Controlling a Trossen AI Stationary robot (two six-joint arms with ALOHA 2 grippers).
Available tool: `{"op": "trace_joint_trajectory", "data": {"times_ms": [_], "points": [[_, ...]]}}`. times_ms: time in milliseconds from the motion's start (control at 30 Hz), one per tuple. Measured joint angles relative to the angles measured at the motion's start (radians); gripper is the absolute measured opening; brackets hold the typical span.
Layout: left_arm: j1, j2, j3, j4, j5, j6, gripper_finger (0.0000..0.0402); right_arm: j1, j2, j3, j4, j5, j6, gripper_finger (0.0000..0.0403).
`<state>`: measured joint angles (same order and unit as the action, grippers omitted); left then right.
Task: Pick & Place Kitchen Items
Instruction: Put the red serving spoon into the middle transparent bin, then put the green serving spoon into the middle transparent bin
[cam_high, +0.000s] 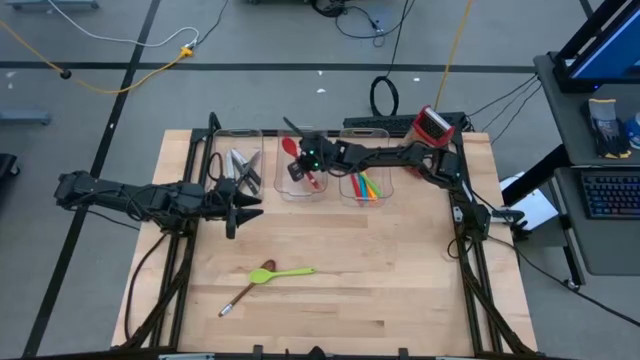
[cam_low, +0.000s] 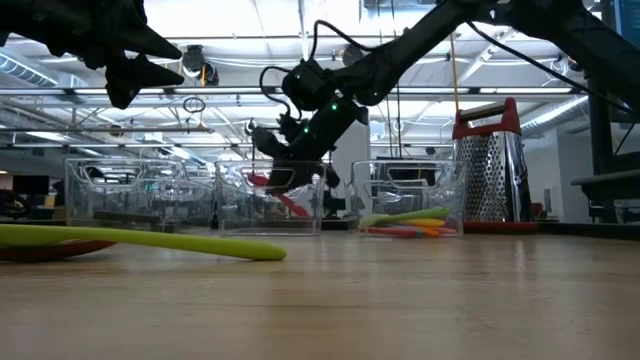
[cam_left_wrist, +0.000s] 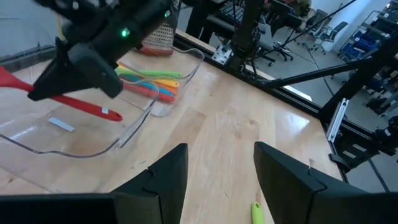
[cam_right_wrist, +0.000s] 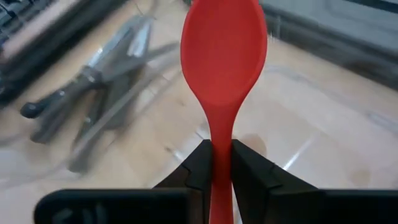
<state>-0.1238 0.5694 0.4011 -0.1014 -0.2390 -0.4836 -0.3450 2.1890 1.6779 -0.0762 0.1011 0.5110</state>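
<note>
Three clear bins stand in a row at the far side. The left bin (cam_high: 238, 165) holds steel knives (cam_right_wrist: 93, 106). The right bin (cam_high: 365, 182) holds coloured utensils (cam_left_wrist: 152, 84). My right gripper (cam_high: 303, 160) is over the middle bin (cam_high: 297, 188), shut on a red spoon (cam_right_wrist: 224, 50). My left gripper (cam_high: 252, 207) waits open above the table, near the left bin, with nothing between its fingers (cam_left_wrist: 168, 174). A green utensil (cam_high: 288, 272) and a brown-handled spoon (cam_high: 240, 296) lie flat on the table, nearer the front. My right gripper pinches the red spoon's handle (cam_right_wrist: 221, 155) between its two fingers, just behind the bowl. The fingers come from the table's right, slanting down, and lie along the handle; the bowl sticks out beyond the fingertips. The handle's free end (cam_left_wrist: 109, 113) slopes down into the middle bin; whether it touches the bin I cannot tell.
A red-and-steel box grater (cam_high: 432, 125) stands at the far right corner, beside the right bin. The wooden table (cam_high: 400, 280) has bare room at the right and centre. Black frame rails run along its left and right edges.
</note>
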Motion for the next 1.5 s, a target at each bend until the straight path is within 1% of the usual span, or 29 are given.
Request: {"op": "trace_joint_trajectory", "data": {"times_ms": [433,533,667,767,900,1033,1133,1200,1367,1433,1500], "points": [[0.0,0.0,0.0,0.0,0.0,-0.001,0.0189,0.0,0.003,-0.002,-0.004,-0.001,-0.008,0.0076],[0.0,0.0,0.0,0.0,0.0,-0.02,0.0189,0.0,0.003,-0.002,-0.004,-0.001,-0.004,0.0086],[0.0,0.0,0.0,0.0,0.0,-0.019,0.0189,0.0,0.004,-0.002,0.025,-0.001,-0.007,0.009],[0.0,0.0,0.0,0.0,0.0,0.009,0.0189,0.0,-0.007,-0.002,0.047,-0.003,-0.007,0.0085],[0.0,0.0,0.0,0.001,0.0,-0.001,0.0189,0.01,-0.028,-0.001,0.068,-0.007,-0.025,0.0071],[0.0,0.0,0.0,0.002,0.0,0.004,0.0189,0.029,-0.047,-0.004,0.05,-0.057,-0.059,0.0044],[0.0,0.0,0.0,0.003,0.0,0.001,0.0189,0.057,-0.069,-0.002,0.069,-0.053,-0.095,0.0016],[0.0,0.0,0.0,0.014,0.0,0.001,0.0189,0.078,-0.091,-0.002,0.062,-0.054,-0.133,0.0004],[0.0,0.0,0.0,0.098,0.001,0.031,0.0189,0.123,-0.136,-0.002,0.093,-0.051,-0.195,0.0002],[0.0,0.0,0.0,0.121,0.001,0.029,0.0189,0.139,-0.154,-0.002,0.12,-0.051,-0.212,0.0001],[-0.004,0.0,0.0,0.129,0.002,0.019,0.0189,0.151,-0.181,-0.002,0.11,-0.051,-0.224,0.0001]]}}
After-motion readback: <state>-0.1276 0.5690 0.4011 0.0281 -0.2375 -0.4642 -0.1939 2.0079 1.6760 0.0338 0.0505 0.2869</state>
